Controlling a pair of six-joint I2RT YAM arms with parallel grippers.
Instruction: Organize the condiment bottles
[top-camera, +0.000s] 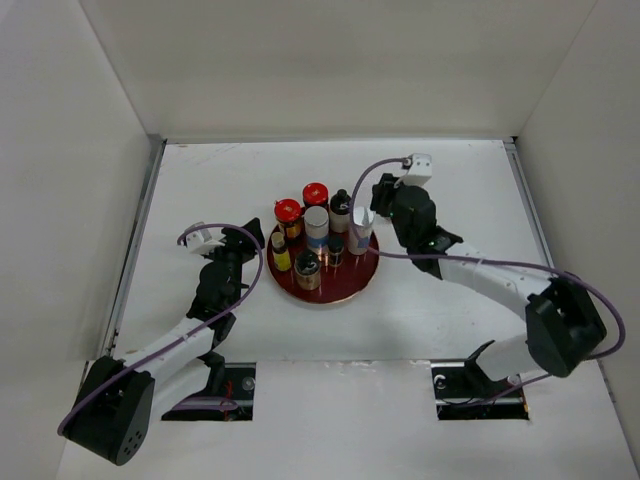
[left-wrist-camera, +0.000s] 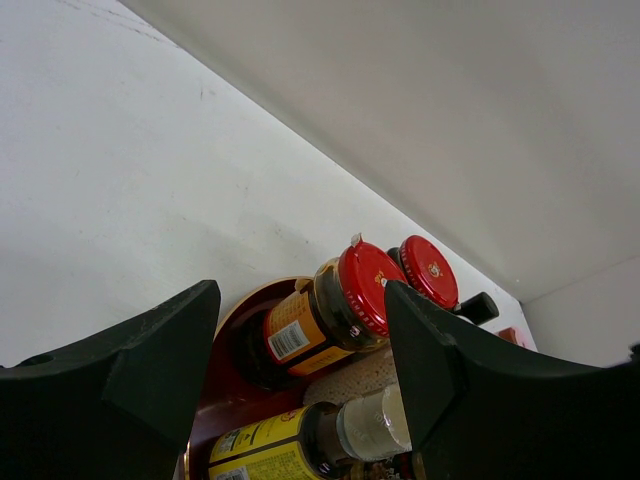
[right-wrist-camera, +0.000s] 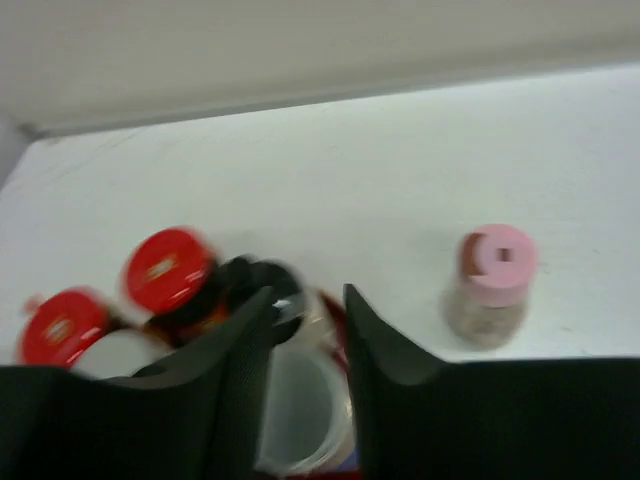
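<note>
The dark red round tray holds several condiment bottles: two red-lidded dark jars, a black-capped bottle, a slim yellow-labelled bottle and a silver-lidded jar. My right gripper stands at the tray's right rim, its jaws empty and partly open above the white bottle. A pink-capped bottle stands on the table to its right; it is hidden in the top view. My left gripper is open and empty at the tray's left edge, facing a red-lidded jar.
White walls enclose the table on three sides. My right arm stretches across the table's right half. The right wrist view is motion-blurred.
</note>
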